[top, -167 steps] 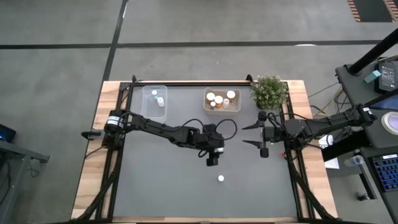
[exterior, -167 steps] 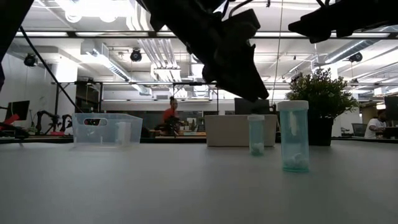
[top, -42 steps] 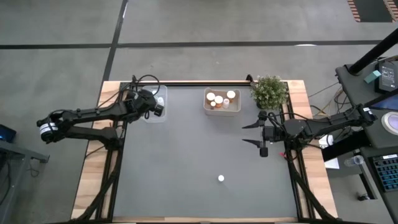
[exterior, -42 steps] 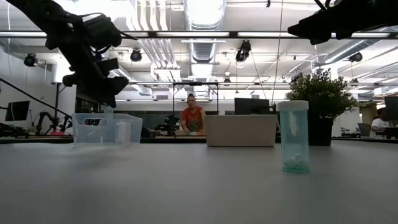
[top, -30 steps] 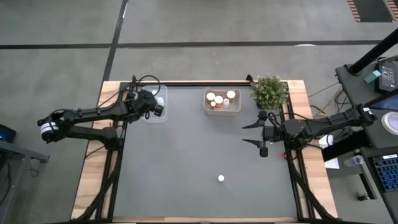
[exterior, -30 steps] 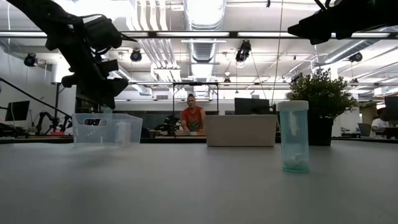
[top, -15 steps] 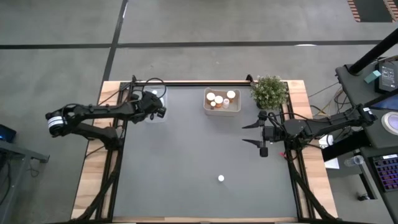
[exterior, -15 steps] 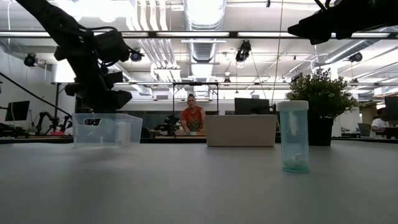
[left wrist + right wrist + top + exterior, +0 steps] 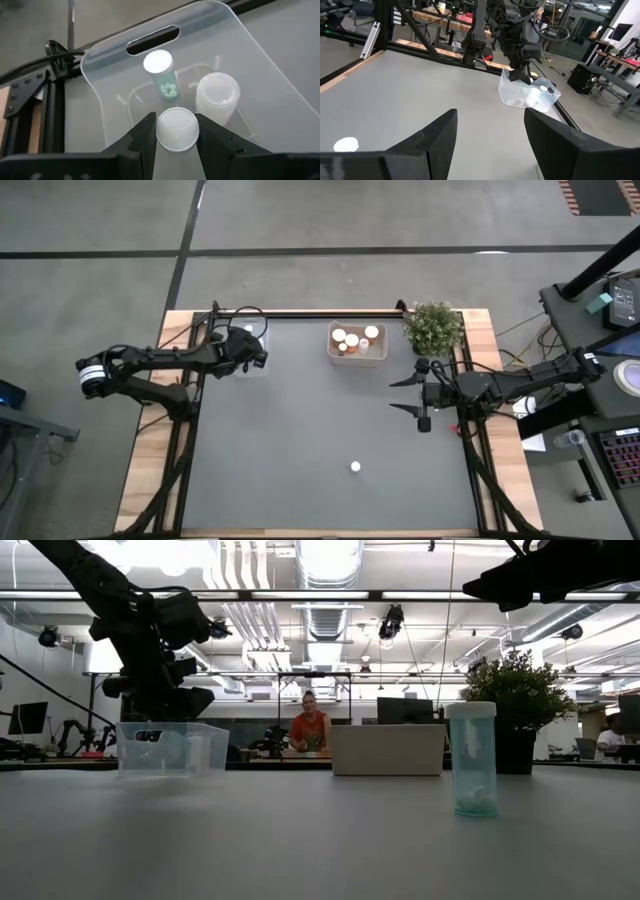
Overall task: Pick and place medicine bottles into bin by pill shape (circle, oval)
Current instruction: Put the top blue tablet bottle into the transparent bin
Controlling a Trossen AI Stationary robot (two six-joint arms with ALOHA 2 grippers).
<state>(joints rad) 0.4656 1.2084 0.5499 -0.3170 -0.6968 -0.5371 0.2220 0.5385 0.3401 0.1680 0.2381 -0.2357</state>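
My left gripper (image 9: 254, 360) hangs over the clear bin (image 9: 238, 367) at the table's far left, shut on a pale medicine bottle with a white cap (image 9: 177, 129). Two more white-capped bottles are in that bin: one (image 9: 160, 67) shows small round pills, the other (image 9: 217, 92) sits beside it. A single bottle (image 9: 355, 467) stands upright on the mat toward the near side, also seen in the low view (image 9: 472, 758). My right gripper (image 9: 405, 396) waits open above the table's right side, holding nothing. My left gripper pinches the bottle between its two fingers at the cap's two opposite sides (image 9: 159, 131). The fingers slant down from the table's left side. The cap faces up toward the wrist, and the body points down into the bin; its lower end is hidden.
A second bin (image 9: 357, 355) with several orange bottles stands at the far middle. A green potted plant (image 9: 434, 327) is at the far right corner. A person (image 9: 308, 730) sits in the room beyond the table. Bare grey mat (image 9: 300, 430) lies between the arms.
My left gripper has swung across the table to the clear bin with the bottle, then held still. The bottle stays between its fingers.
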